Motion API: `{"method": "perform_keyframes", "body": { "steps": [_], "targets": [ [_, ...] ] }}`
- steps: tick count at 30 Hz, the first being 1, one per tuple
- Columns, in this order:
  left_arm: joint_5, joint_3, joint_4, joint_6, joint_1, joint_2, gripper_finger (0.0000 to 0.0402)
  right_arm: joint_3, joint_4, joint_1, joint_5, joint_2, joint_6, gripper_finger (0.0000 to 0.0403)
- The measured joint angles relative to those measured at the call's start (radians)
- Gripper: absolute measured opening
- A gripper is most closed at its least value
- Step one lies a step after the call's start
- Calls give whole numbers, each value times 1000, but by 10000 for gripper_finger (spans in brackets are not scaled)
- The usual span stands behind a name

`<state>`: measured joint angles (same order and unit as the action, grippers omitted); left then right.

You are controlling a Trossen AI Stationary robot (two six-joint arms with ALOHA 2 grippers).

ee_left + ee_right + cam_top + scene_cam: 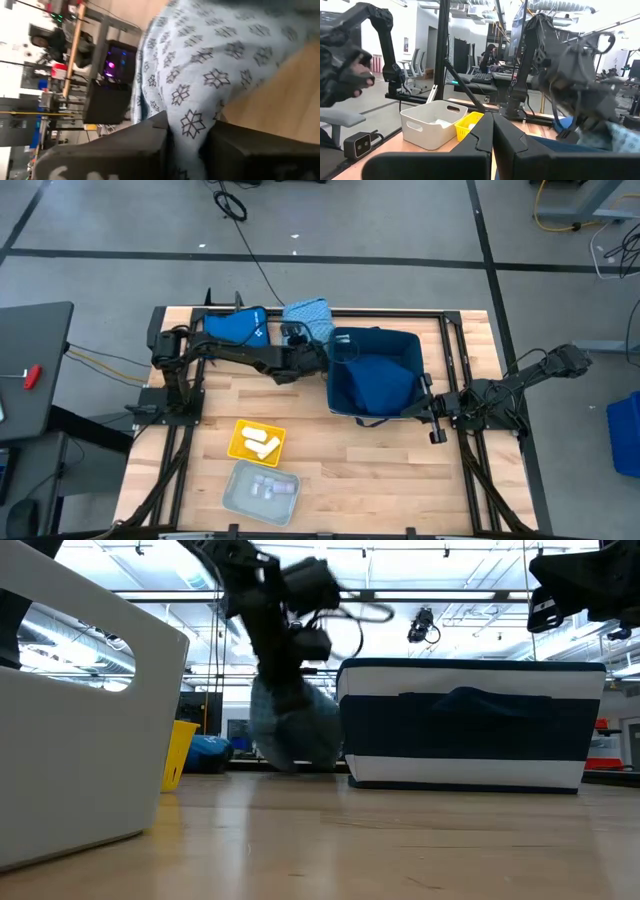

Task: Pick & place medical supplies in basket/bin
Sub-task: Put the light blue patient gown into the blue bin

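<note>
My left gripper point(303, 348) reaches across the far side of the table and is shut on the teal patterned cloth point(309, 315), just left of the dark blue basket point(345, 395). A dark blue cloth point(385, 375) lies inside the basket. White tubes point(260, 444) lie in a yellow tray point(240, 448), and small clear vials point(265, 488) lie in a pale bin point(232, 492) at the near edge. My right gripper point(437, 430) is shut and hangs in the air by the basket's right near corner, raised above the table in the low view. My left gripper pinches the teal patterned cloth between its two fingers point(150, 145) at a bunched fold point(189, 125); how many layers, I cannot tell. In the low view the cloth point(295, 730) hangs slack below the gripper, and its lower end point(290, 765) reaches down to about the table top.
A bright blue pouch point(235, 326) lies at the far left of the table, beside my left arm. The pale bin point(80, 740) stands close in front of the low camera. A black frame runs around the table edges. Bare wood point(370, 470) shows near the basket.
</note>
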<state>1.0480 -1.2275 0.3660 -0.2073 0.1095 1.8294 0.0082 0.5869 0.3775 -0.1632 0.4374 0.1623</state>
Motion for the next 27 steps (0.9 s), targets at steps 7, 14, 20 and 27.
{"method": "perform_keyframes", "body": {
  "steps": [7, 14, 20, 27],
  "targets": [
    [110, -131, 9, -95, 2, 0, 30, 0, 0, 0, 0, 0, 0, 9],
    [140, -275, 5, -217, 0, 0, 30, 0, 0, 0, 0, 0, 0, 9],
    [121, -378, -8, -286, -32, -1, 30, 0, 0, 0, -2, 0, 0, 9],
    [-68, -419, -93, -304, -116, -2, 30, 0, -10, 1, -28, 0, 3, 9]
  ]
}}
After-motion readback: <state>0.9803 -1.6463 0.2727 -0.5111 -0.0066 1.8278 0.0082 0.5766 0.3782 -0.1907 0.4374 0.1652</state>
